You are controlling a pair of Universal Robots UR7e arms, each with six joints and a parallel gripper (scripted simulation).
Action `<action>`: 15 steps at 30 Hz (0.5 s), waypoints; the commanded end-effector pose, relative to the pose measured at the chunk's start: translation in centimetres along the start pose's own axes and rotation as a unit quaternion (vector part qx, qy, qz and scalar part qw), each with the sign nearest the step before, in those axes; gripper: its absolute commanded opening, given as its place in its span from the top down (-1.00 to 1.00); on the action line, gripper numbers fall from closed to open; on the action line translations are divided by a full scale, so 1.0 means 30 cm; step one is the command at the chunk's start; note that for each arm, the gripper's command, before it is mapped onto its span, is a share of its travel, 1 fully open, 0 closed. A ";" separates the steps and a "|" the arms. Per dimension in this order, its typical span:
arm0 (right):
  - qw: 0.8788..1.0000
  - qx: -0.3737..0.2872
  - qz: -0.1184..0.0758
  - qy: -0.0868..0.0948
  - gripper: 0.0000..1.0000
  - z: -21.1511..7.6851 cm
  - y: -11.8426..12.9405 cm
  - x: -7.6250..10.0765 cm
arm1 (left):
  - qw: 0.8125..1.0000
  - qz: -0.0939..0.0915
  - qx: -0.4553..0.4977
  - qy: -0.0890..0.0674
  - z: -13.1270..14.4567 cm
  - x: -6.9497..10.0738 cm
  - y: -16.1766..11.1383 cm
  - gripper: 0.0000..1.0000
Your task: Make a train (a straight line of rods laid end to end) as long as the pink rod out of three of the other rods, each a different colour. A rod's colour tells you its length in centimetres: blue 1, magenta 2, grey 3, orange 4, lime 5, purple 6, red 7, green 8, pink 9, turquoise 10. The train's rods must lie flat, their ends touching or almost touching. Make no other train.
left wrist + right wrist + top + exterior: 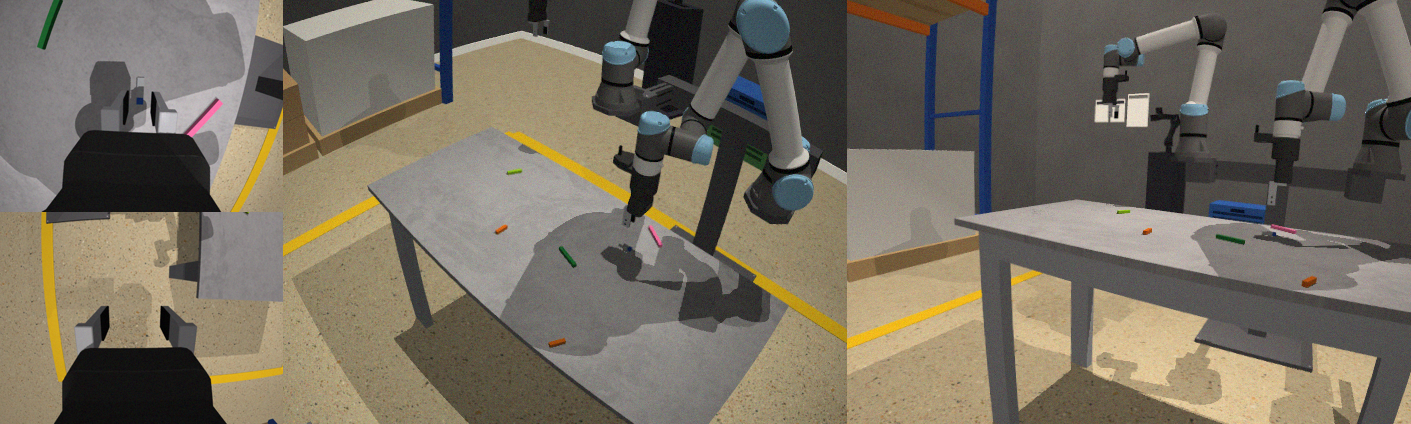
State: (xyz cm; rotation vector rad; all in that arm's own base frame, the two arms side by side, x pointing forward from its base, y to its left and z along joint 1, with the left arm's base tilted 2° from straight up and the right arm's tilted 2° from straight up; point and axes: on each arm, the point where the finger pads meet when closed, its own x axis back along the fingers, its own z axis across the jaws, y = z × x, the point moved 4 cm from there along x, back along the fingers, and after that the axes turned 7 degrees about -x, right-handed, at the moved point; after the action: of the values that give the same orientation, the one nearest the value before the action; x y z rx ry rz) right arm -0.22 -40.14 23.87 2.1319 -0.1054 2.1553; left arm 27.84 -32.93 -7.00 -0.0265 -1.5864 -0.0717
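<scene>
Pink rod [655, 236] [1283, 229] [204, 117], blue [629, 249] [1274, 234] [140, 101] & others flat on tbl, blue end to end with grey, rest apart.
</scene>
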 end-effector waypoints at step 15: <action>1.000 0.000 -0.001 0.000 -1.00 0.001 0.002 0.002 | 1.000 0.001 0.000 -0.001 -0.001 0.015 -0.003 -1.00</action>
State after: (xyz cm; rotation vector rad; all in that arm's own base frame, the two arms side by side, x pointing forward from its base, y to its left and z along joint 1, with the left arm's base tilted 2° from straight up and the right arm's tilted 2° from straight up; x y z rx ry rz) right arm -0.22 -40.14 23.87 2.1319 -0.1054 2.1553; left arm 27.83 -32.96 -6.60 -0.0266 -1.5864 -0.0715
